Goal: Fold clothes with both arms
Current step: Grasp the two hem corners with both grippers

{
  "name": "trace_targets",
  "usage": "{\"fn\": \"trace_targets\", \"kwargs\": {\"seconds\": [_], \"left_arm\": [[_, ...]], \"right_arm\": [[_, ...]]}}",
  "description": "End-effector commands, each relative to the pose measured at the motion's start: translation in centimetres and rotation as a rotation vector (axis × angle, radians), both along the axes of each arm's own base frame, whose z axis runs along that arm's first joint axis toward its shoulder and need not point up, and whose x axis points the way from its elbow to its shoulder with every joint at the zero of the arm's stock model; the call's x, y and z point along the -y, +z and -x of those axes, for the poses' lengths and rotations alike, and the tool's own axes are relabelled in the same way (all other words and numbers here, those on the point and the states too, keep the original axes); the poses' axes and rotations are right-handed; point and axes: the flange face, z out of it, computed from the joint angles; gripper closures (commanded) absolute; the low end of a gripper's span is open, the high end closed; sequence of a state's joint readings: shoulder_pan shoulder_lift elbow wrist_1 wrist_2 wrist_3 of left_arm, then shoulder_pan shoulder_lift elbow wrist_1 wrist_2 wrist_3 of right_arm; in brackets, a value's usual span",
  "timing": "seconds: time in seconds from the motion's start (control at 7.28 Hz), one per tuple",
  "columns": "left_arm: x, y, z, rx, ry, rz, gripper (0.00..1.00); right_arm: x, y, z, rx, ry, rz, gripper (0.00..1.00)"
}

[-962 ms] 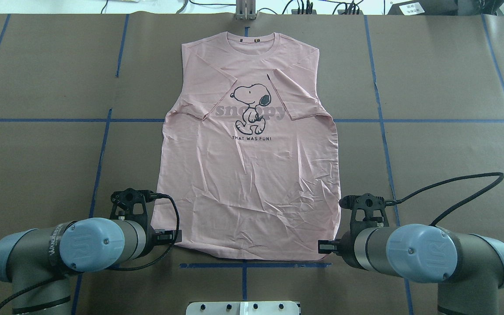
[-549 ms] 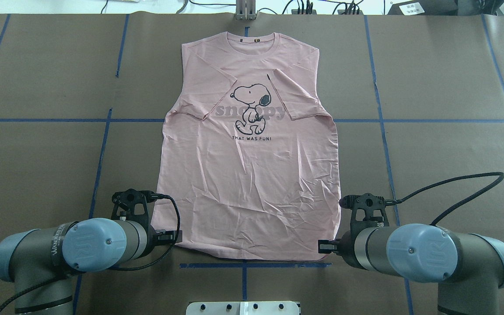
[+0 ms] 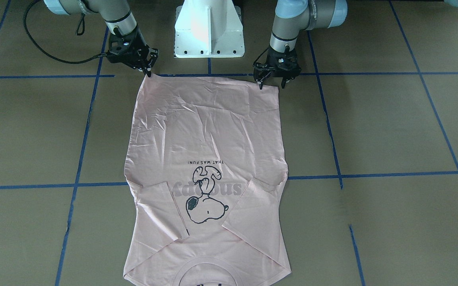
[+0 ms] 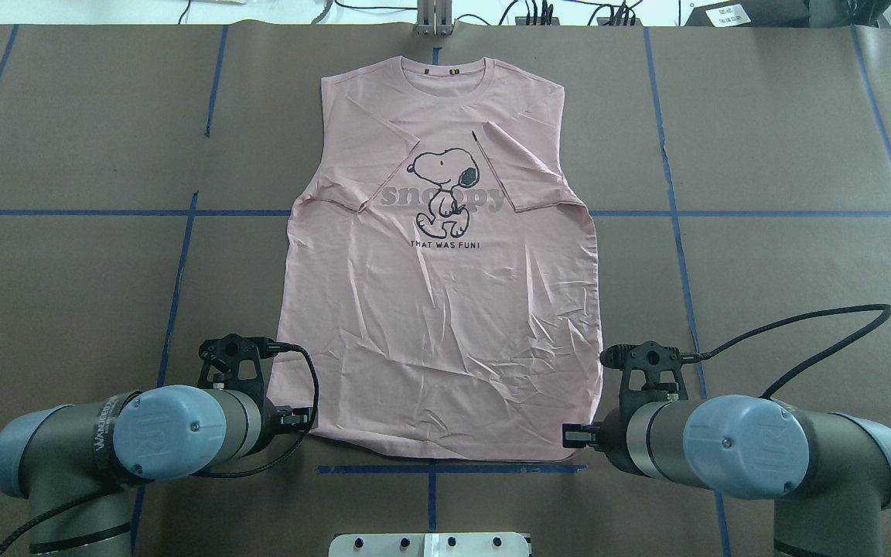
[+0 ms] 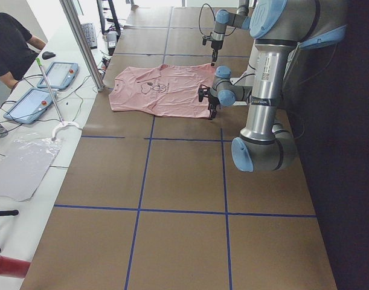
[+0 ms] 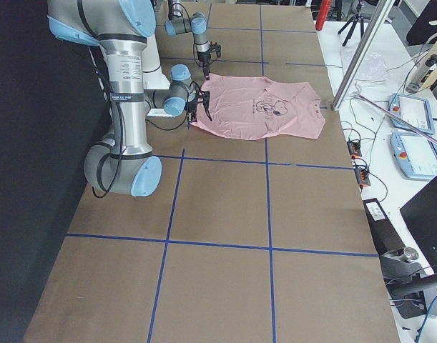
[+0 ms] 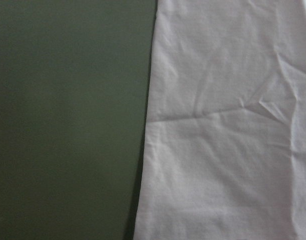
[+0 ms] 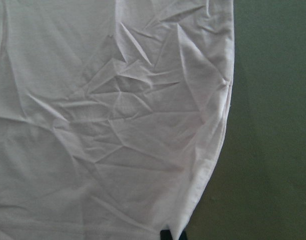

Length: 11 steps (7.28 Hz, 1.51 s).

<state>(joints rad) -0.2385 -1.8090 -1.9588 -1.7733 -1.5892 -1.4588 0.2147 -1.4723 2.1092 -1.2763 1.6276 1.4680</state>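
The pale pink T-shirt lies flat on the brown table with its print up, sleeves folded inward and collar far from me. It also shows in the front-facing view. My left gripper is low at the hem's left corner, and in the front-facing view its jaws stand open beside that corner. My right gripper is at the hem's right corner and looks closed, also in the front-facing view. The right wrist view shows the creased hem corner with a dark fingertip at the bottom edge. The left wrist view shows the shirt's side edge.
The white pedestal base stands between the arms. Blue tape lines grid the table. A black cable loops off the right arm. A metal post stands behind the collar. An operator and tablets are beside the table.
My left arm has edged slightly down, toward the hem corner. The right arm and the shirt have not moved.
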Motion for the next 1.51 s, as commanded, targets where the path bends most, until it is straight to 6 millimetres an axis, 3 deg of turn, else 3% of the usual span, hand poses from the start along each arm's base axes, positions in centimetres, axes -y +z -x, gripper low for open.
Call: {"fn": "trace_targets", "kwargs": {"seconds": [0.0, 0.14, 0.41, 0.82, 1.37], "left_arm": [[0.0, 0.0, -0.1, 0.001, 0.002, -0.001, 0.55], [0.0, 0.0, -0.1, 0.001, 0.004, -0.001, 0.65], [-0.1, -0.4, 0.0, -0.007, 0.007, -0.002, 0.99], [-0.2, -2.6, 1.6, -0.050, 0.008, -0.007, 1.00], [-2.2, -7.6, 5.6, -0.127, 0.065, 0.026, 1.00]], "right_arm": [[0.0, -0.1, 0.0, 0.003, 0.000, -0.001, 1.00], [0.0, -0.3, -0.1, 0.007, 0.000, -0.002, 1.00], [0.0, -0.3, -0.2, 0.006, -0.001, 0.000, 1.00], [0.7, -0.5, -0.8, 0.014, -0.006, 0.015, 1.00], [-0.7, -3.2, -4.4, 0.090, -0.104, 0.069, 1.00]]}}
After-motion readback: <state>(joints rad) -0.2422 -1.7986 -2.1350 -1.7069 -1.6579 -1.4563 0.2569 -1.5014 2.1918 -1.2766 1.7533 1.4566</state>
